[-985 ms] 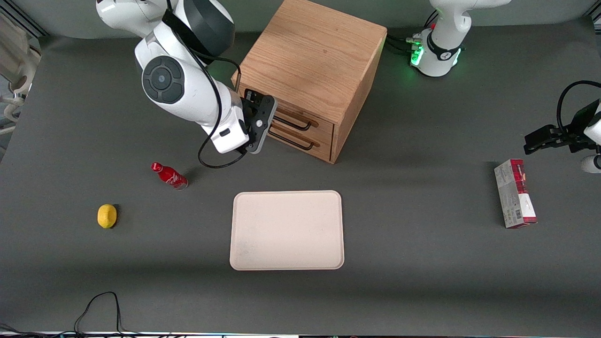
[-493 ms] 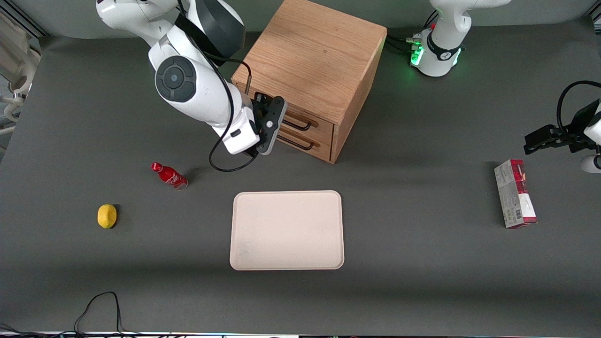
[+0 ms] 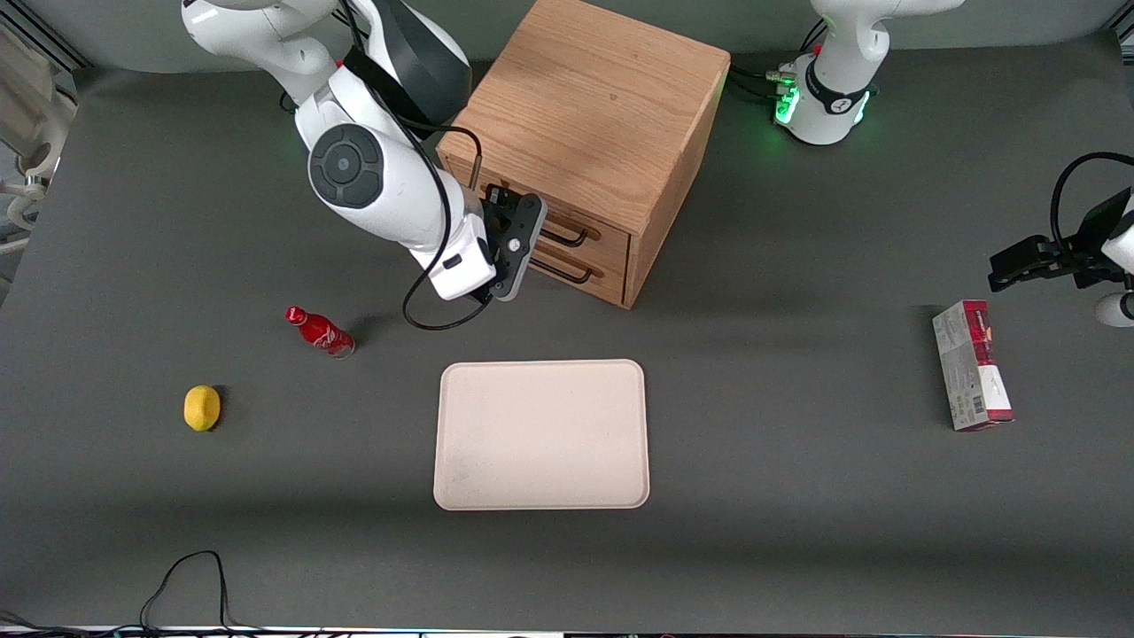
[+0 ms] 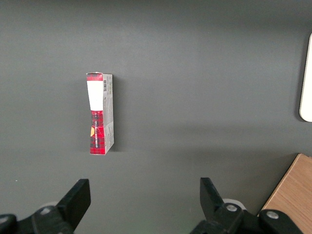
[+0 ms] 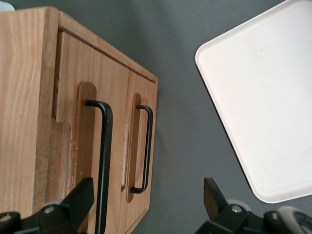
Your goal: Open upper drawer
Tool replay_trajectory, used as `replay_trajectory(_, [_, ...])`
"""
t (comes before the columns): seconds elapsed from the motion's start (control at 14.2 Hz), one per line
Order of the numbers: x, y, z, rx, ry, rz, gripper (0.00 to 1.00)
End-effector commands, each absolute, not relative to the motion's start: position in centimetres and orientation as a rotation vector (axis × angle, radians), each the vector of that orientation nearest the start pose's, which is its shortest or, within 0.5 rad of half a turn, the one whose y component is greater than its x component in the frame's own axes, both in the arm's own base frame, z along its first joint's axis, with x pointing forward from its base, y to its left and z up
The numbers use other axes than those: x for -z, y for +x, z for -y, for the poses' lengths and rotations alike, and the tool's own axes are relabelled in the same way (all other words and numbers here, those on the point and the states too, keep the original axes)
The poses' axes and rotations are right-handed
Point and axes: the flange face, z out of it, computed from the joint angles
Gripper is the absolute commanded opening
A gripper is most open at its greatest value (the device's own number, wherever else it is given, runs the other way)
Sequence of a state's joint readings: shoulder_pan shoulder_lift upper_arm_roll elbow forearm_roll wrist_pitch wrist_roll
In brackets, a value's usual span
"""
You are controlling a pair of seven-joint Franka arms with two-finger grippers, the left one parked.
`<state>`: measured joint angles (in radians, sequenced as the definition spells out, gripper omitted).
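The wooden cabinet (image 3: 594, 115) stands at the back of the table, and both of its drawers sit flush with its front. The upper drawer (image 3: 611, 248) (image 5: 68, 73) has a black bar handle (image 3: 567, 237) (image 5: 106, 146). Below it is the lower drawer's matching handle (image 3: 563, 271) (image 5: 147, 146). My gripper (image 3: 521, 237) (image 5: 146, 204) hangs open just in front of the drawer fronts. The upper handle's bar runs close beside one finger (image 5: 80, 197), inside the gap, and the fingers touch nothing.
A beige tray (image 3: 540, 434) (image 5: 263, 97) lies nearer the front camera than the cabinet. A red bottle (image 3: 319, 330) and a lemon (image 3: 202, 408) lie toward the working arm's end. A red and grey carton (image 3: 970, 363) (image 4: 100, 112) lies toward the parked arm's end.
My arm has swung the gripper along the cabinet's front toward the handles, covering more of them. The drawers have not moved.
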<state>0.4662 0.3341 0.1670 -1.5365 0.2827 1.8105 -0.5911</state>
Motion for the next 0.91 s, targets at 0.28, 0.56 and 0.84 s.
replay_trajectory(0.28, [-44.3, 50.9, -40.0, -0.094, -2.355, 1.538, 1.0])
replay_trajectory(0.56, [-43.0, 49.6, -40.8, -0.115, -2.345, 1.563, 1.0])
replay_trajectory(0.84, [-42.1, 48.8, -41.4, -0.117, -2.341, 1.577, 1.0])
